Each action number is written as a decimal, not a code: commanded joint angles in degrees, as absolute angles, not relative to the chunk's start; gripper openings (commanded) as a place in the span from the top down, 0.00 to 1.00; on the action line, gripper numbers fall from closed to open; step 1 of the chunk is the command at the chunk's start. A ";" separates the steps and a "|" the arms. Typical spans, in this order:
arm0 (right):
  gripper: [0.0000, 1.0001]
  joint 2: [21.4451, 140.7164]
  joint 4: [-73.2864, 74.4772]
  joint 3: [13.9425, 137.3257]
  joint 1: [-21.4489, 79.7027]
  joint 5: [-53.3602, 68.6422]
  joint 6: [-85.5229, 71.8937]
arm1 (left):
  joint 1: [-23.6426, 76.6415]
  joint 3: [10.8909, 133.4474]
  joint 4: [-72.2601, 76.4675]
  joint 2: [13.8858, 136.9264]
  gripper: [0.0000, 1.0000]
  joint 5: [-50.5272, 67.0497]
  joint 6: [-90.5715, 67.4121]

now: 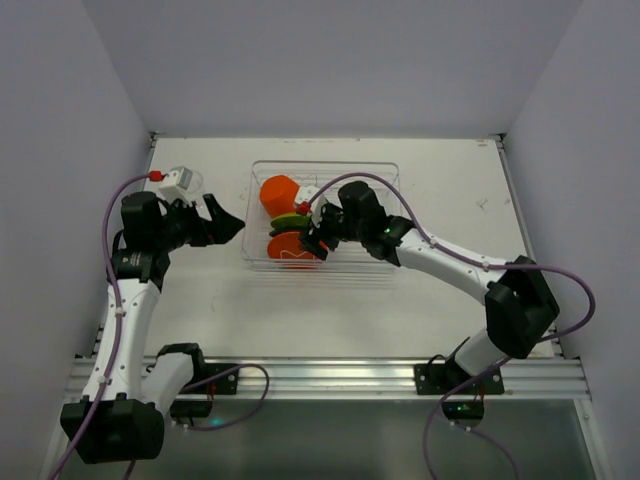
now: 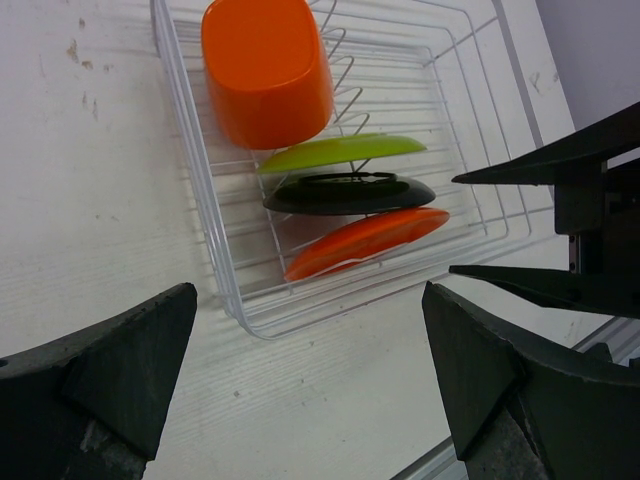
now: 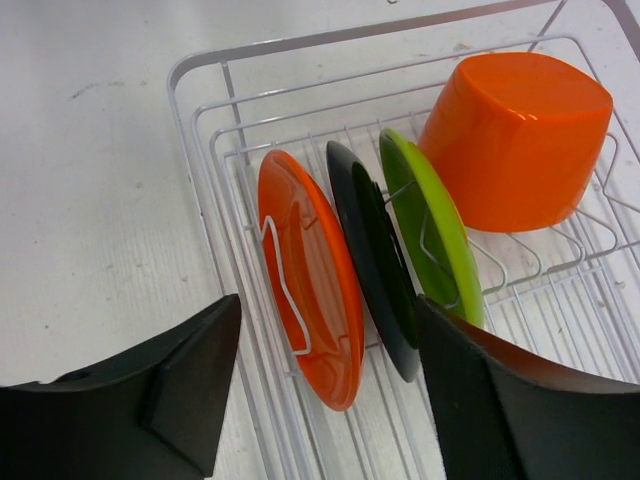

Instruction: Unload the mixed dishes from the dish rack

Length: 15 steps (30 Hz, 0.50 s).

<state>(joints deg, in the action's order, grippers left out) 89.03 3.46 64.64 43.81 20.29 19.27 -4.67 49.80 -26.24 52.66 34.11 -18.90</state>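
Note:
The clear dish rack [image 1: 380,172] sits mid-table. In it an orange cup [image 1: 278,192] lies mouth-down at the back left. In front of it a lime-green plate [image 3: 430,225], a black plate [image 3: 375,250] and an orange plate [image 3: 310,275] stand on edge in the wire dividers. My right gripper [image 3: 325,380] hangs open over the front left of the rack [image 3: 190,130], with the orange plate's edge showing between its fingers [image 3: 170,390]. My left gripper [image 2: 310,370] is wide open over bare table just left of the rack [image 2: 215,260], holding nothing.
White walls close in the table on three sides. A metal rail [image 1: 330,375] runs along the near edge by the arm bases. The right gripper [image 2: 455,225] shows in the left wrist view at the rack's far side.

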 commanded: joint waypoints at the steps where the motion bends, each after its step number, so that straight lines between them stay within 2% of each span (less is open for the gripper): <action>1: 0.34 90.70 1.05 66.18 43.51 20.57 19.25 | -4.22 49.31 -23.55 52.91 0.00 35.68 -18.54; 2: 0.36 91.23 1.75 66.88 43.51 21.35 19.16 | -4.22 49.31 -23.47 52.91 0.00 35.77 -18.54; 5: 0.51 93.07 2.99 68.73 43.59 22.49 18.11 | -4.13 49.22 -23.55 52.82 0.00 35.77 -18.54; 7: 0.53 93.60 2.46 68.73 43.59 22.50 17.84 | -4.13 49.22 -23.47 52.74 0.00 35.77 -18.54; 12: 0.49 93.87 0.89 67.50 43.59 21.89 17.49 | -3.78 49.39 -23.47 53.17 0.00 35.60 -18.46; 13: 0.51 93.87 0.70 67.33 43.51 22.06 17.49 | -3.78 49.39 -23.47 53.26 0.00 35.60 -18.46; 14: 0.59 93.87 0.70 67.15 43.59 22.06 17.58 | -3.69 49.48 -23.47 53.35 0.00 35.51 -18.46; 15: 0.62 93.87 0.70 67.06 43.59 22.23 17.58 | -3.69 49.48 -23.38 53.35 0.00 35.33 -18.54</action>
<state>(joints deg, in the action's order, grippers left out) 93.78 2.72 66.19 43.70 20.67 18.22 -4.12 49.69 -26.09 53.15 34.33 -18.90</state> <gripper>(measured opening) 0.410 0.997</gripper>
